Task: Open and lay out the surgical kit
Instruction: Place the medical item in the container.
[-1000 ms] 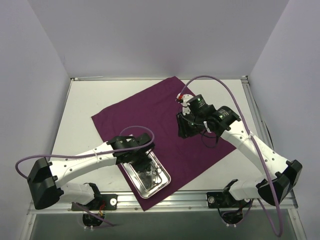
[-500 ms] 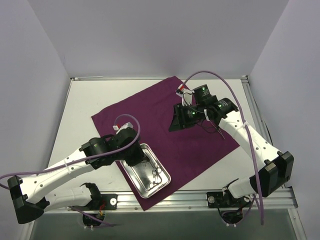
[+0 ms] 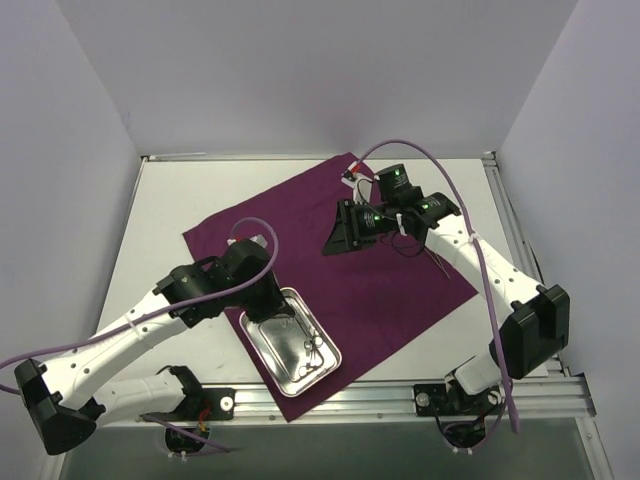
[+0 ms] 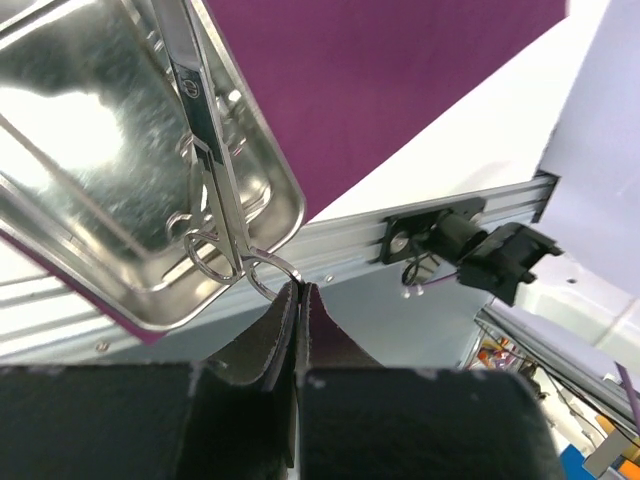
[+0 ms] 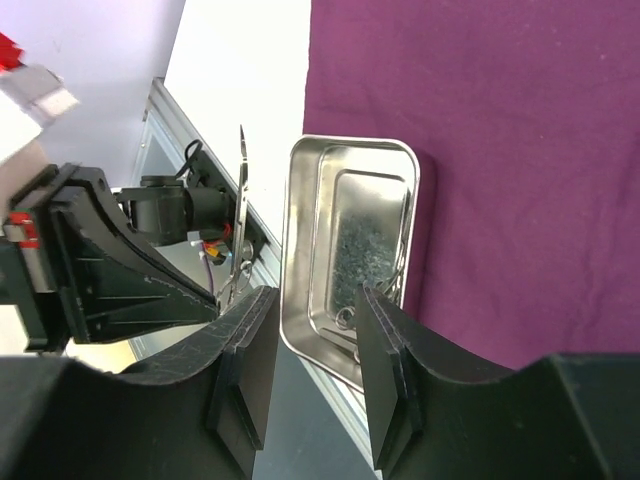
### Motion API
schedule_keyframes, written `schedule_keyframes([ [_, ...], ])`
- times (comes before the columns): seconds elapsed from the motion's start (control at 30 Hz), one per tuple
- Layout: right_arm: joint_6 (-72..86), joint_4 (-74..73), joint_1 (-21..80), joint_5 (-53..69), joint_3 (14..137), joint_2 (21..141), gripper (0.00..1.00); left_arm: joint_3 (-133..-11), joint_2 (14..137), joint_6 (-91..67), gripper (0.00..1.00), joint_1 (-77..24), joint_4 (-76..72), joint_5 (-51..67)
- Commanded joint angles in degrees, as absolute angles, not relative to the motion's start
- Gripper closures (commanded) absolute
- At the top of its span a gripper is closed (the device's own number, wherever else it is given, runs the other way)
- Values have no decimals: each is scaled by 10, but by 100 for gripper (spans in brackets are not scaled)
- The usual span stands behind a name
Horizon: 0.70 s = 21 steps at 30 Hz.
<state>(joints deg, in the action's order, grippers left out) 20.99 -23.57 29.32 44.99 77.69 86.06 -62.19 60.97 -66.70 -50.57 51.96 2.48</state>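
No text, label, brand or number can be read in any of my three views. The steel tray (image 3: 275, 345), lower centre of the top view, and the purple cloth (image 3: 290, 230) under it carry no legible marking.

The left end effector (image 4: 298, 292) pinches a ring-handled instrument (image 4: 206, 142) over the tray (image 4: 288, 197).

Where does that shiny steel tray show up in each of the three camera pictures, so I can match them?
Top external: the steel tray lies low and centre, on the near corner of the purple cloth.
Left wrist: the steel tray fills the upper left.
Right wrist: the steel tray sits mid-picture.
Shared landmark: the purple cloth beneath it.
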Motion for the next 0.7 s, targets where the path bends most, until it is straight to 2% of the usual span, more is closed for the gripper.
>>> schedule_keyframes([
  [0.0,212,-246,294,445,788,855,64,-587,612,-694,98,-498,570,69],
  [0.33,196,-289,292,424,754,829,64,-473,631,-738,98,-532,460,101],
  [0.67,178,-316,285,404,735,800,65,-480,778,-714,95,-531,397,140],
])
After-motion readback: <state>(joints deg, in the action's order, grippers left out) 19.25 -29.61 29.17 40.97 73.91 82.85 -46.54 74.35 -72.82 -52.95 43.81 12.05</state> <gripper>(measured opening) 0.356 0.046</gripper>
